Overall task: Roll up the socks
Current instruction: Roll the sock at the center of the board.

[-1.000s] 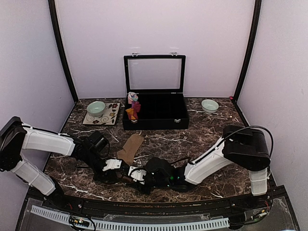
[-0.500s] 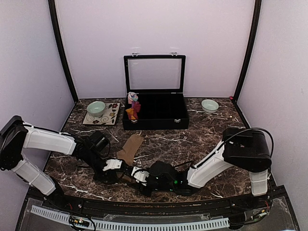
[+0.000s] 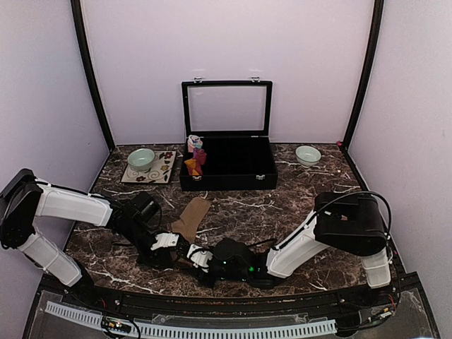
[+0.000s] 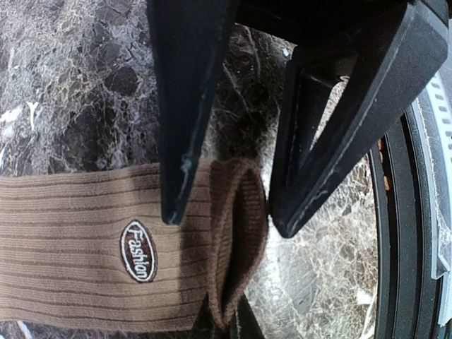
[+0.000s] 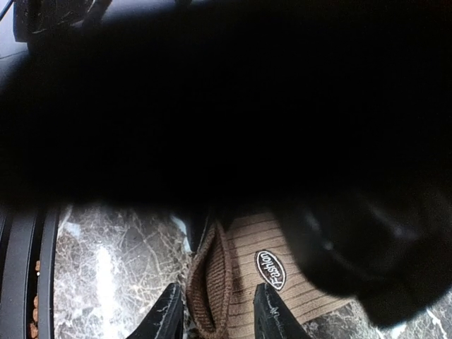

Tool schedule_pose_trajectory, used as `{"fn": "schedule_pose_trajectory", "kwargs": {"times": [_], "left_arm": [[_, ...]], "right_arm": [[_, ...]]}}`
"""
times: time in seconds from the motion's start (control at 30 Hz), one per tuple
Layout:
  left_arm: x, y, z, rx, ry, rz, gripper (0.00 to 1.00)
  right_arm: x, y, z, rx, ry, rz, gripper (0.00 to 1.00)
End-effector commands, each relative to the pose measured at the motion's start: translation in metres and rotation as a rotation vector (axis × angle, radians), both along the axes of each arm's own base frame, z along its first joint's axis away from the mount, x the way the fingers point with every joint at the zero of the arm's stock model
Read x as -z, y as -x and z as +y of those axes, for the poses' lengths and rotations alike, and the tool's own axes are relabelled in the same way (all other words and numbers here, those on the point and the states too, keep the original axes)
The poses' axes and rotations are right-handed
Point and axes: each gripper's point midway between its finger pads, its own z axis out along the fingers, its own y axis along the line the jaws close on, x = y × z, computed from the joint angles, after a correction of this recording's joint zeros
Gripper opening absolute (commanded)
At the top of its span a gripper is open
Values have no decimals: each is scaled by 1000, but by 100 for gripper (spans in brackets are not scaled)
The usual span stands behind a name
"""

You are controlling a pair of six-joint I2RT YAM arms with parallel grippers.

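Observation:
The tan-brown socks (image 3: pixel 192 215) lie flat, running from mid-table toward the near edge. Their cuff end is folded over into a thick ridge (image 4: pixel 239 233), beside a "Fashion" label (image 4: pixel 138 251). My left gripper (image 3: pixel 171 244) stands over that ridge, its jaws (image 4: pixel 226 219) closed against both sides of it. My right gripper (image 3: pixel 200 256) faces it from the right, with jaws (image 5: pixel 219 293) apart astride the same ridge (image 5: pixel 208 289). The left gripper's body blocks most of the right wrist view. The red-maroon socks (image 3: pixel 198 162) sit bundled in the left end of the box.
A black box (image 3: pixel 226 173) with its glass lid up stands at the back centre. A pink and light-blue bundle (image 3: pixel 193 145) sits in its left end. A green bowl (image 3: pixel 141 158) rests on a patterned tile (image 3: pixel 162 169) at back left. A white bowl (image 3: pixel 307 155) stands at back right.
My right gripper has hardly moved and is still open astride the sock's cuff, next to the left gripper. The left gripper and the sock have hardly moved.

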Motion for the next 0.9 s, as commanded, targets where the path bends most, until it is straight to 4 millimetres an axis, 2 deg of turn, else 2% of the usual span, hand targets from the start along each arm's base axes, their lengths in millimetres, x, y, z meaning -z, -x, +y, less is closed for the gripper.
{"fn": "schedule_pose_trajectory", "kwargs": {"times": [0.0, 0.2, 0.4, 0.63, 0.7, 0.73, 0.83, 0.87], "left_arm": [[-1, 4, 2, 2, -7, 38, 0], [-2, 3, 2, 2, -7, 28, 0], [-1, 4, 4, 0, -10, 26, 1], [-2, 0, 3, -13, -14, 13, 8], [-2, -3, 4, -26, -16, -1, 16], [-2, -6, 4, -39, -17, -17, 23], [-5, -13, 9, -79, -16, -61, 55], [-6, -15, 11, -90, -16, -67, 60]], "right_arm": [[4, 0, 7, 2, -15, -12, 33], [9, -2, 6, 17, -7, -7, 27], [9, -4, 0, 38, -18, 7, 13], [8, 0, 1, 30, -29, 51, 1], [11, 1, 0, 33, -22, 68, 0], [13, 2, -1, 32, -18, 74, 0], [17, 3, -6, 38, 2, 100, 0], [19, 4, -8, 40, 9, 108, 0]]}}
